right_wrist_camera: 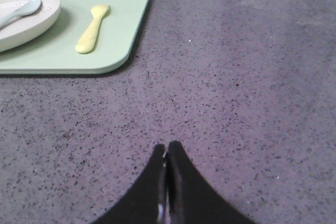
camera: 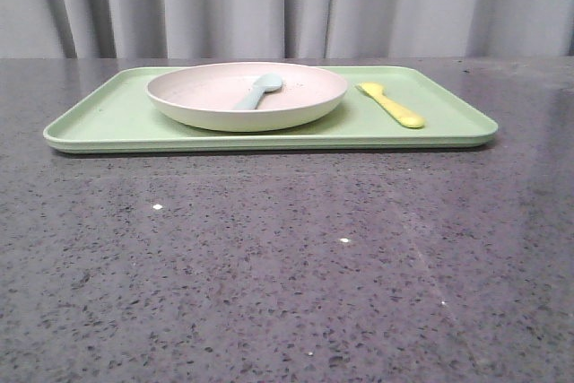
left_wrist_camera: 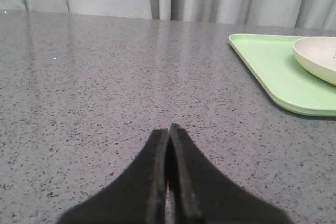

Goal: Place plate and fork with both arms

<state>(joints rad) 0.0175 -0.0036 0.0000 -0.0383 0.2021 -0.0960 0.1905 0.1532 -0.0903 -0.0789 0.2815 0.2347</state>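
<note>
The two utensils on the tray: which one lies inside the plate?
The pale blue spoon lies inside the cream plate. The yellow fork lies directly on the green tray, to the plate's right.

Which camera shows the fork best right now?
Right wrist view: the fork lies in full from above on the tray, beside the plate. Front view shows it whole but low and foreshortened. Left wrist view misses it.
</note>
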